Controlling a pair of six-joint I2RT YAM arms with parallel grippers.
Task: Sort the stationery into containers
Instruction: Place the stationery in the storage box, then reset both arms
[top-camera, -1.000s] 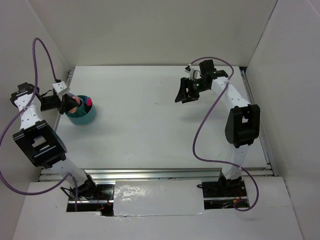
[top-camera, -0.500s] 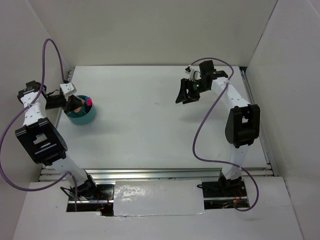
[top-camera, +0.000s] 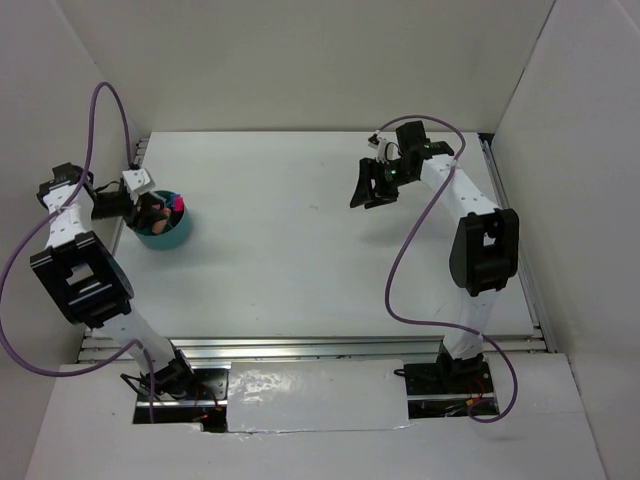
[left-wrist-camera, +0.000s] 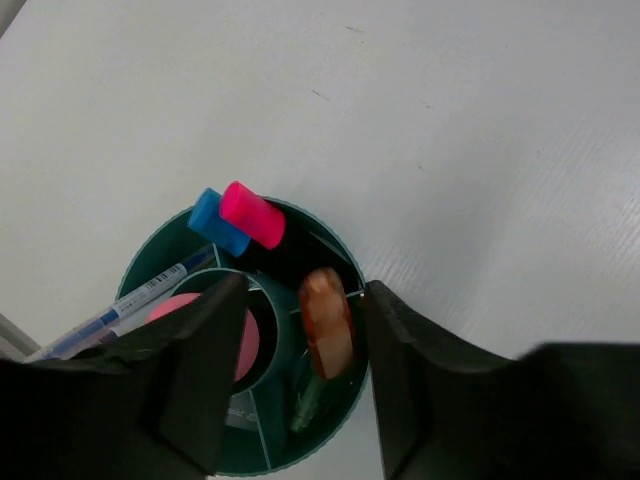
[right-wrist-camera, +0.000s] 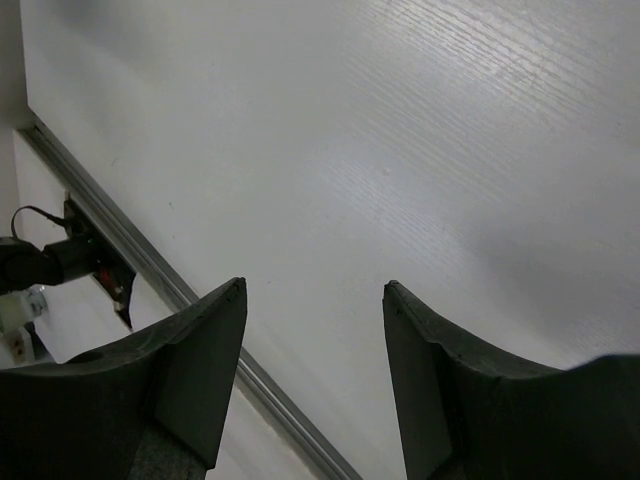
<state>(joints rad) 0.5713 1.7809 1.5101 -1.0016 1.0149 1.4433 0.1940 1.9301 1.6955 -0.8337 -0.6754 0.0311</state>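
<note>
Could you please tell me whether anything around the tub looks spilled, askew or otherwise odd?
Nothing stands out. Everything visible stands inside the teal tub. The orange marker leans slightly between the left gripper's open fingers, touching neither, and the pink cap and blue cap poke past the rim.

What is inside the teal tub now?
Pink cap, blue cap, a blue pen, an orange marker, a round pink top. The left gripper's fingers cover part of the tub's left side.

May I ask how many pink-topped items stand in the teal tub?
2: a pink cap beside the blue cap by the tub wall, and a round pink top in the centre; others may be hidden.
</note>
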